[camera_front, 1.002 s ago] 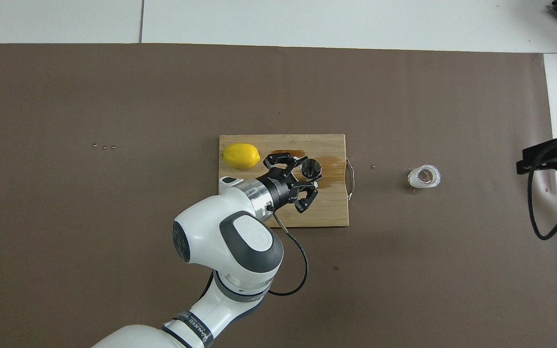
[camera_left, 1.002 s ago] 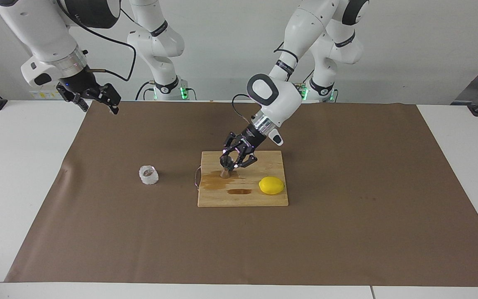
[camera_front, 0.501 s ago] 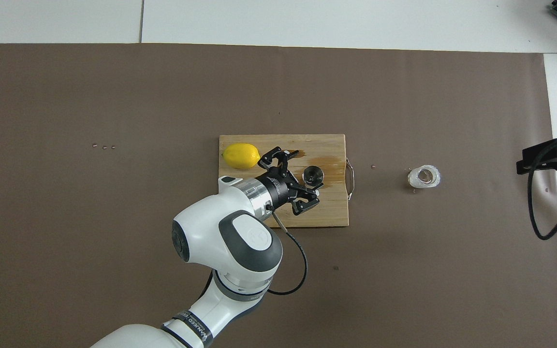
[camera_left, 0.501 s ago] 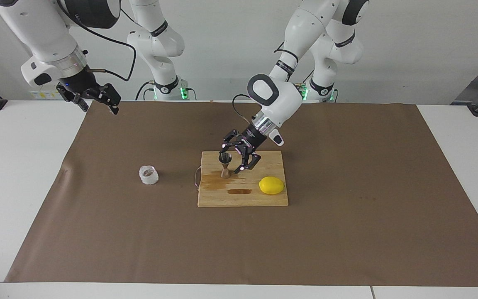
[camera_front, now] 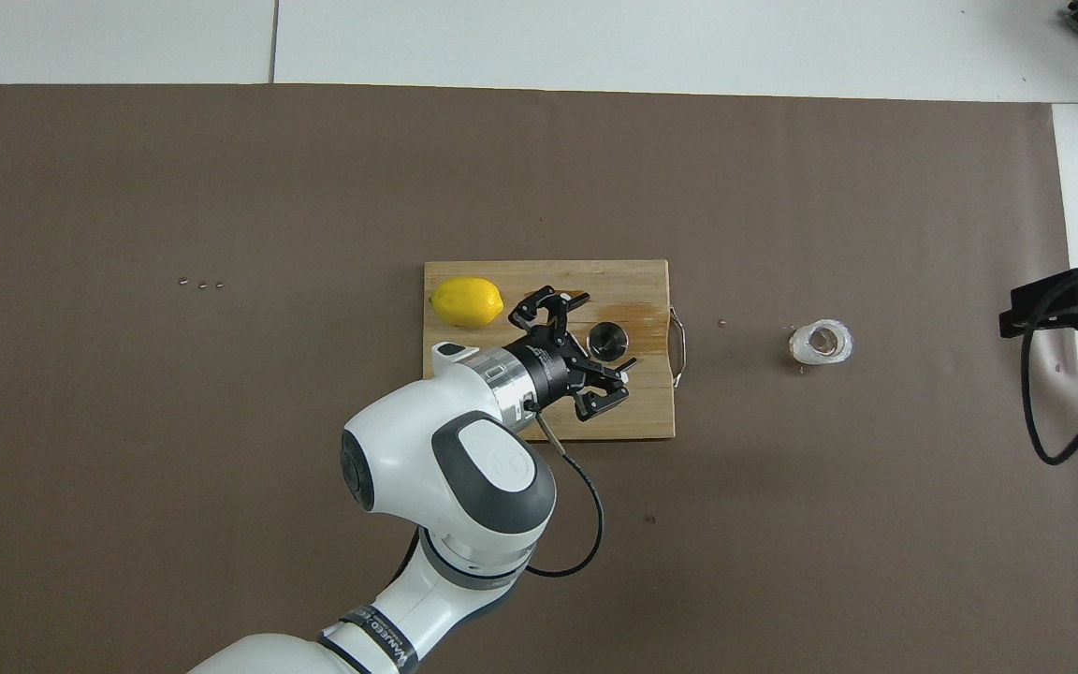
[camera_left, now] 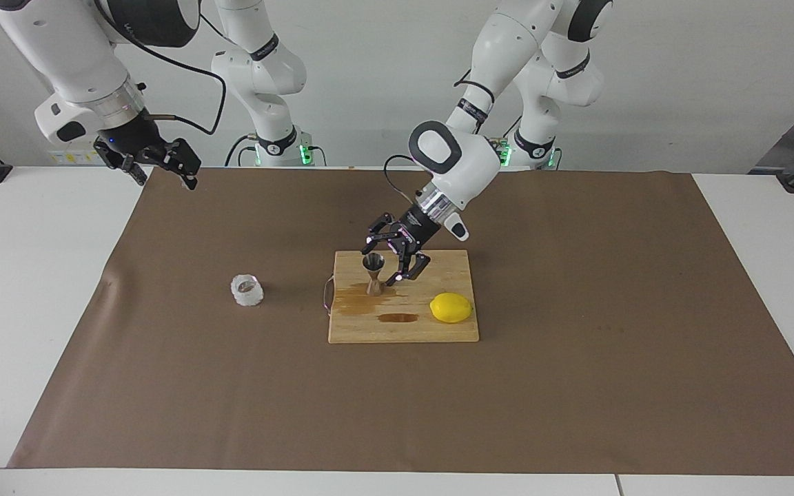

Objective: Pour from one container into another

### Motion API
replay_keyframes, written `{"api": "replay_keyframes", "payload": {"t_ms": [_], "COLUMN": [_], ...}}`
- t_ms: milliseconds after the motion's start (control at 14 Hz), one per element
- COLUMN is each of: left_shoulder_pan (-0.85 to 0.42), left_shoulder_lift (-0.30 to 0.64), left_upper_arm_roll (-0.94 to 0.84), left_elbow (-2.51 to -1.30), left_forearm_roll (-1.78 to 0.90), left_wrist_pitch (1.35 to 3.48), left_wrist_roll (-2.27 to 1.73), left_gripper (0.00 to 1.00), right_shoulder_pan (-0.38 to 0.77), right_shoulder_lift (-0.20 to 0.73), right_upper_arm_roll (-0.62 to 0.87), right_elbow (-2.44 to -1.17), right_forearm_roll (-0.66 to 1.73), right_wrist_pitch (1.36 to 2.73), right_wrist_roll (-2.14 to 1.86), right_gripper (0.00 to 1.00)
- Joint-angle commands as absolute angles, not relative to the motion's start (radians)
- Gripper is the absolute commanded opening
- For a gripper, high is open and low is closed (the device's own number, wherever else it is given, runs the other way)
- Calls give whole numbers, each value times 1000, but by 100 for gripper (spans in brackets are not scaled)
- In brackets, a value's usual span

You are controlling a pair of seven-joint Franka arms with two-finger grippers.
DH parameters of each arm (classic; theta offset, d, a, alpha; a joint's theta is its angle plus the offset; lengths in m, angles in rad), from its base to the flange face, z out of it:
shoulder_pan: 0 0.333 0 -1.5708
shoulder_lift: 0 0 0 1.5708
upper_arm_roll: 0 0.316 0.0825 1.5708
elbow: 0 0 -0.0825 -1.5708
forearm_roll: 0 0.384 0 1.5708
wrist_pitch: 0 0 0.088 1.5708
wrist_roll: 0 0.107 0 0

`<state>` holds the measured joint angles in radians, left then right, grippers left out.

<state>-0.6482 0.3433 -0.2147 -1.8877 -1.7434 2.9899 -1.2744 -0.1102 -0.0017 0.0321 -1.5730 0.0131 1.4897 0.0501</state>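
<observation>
now | steel hourglass jigger [camera_left: 373, 273] upright on board [camera_left: 438, 331] | left gripper [camera_left: 389, 257] wide, empty | right gripper [camera_left: 156, 165] wide

A wooden board [camera_left: 438, 329] with a wire handle [camera_front: 679, 348] lies mid-mat [camera_left: 576, 386]. A lemon [camera_left: 451, 307] sits on it, near the corner away from the robots at the left arm's end. Brown wet stains [camera_left: 397, 317] mark the board.

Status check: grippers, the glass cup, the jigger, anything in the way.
Left gripper open beside jigger, which stands on cutting board. Right gripper open, waiting at table edge. Glass cup on mat. Lemon on board, clear.
</observation>
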Motion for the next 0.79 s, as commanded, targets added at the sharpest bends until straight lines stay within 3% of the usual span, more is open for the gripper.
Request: {"api": "replay_keyframes", "payload": {"t_ms": [0, 716], "left_shoulder_pan": [-658, -629], "left_shoulder_lift": [339, 232], "left_upper_arm_roll": [-238, -225], "left_elbow": [-1878, -1893], "left_forearm_roll": [-1744, -1652], "left_wrist_pitch": [3029, 3068], "left_wrist_roll": [-1282, -1183], "left_gripper": [100, 100], "right_shoulder_pan": [-118, -118], "right_shoulder_lift": [-5, -5], "right_upper_arm_roll": [37, 37], "right_elbow": [-1565, -1566], "right_forearm_roll": [29, 29], "right_wrist_pitch": [1473, 1473], "right_wrist_roll": [54, 55], "right_gripper": [100, 100]}}
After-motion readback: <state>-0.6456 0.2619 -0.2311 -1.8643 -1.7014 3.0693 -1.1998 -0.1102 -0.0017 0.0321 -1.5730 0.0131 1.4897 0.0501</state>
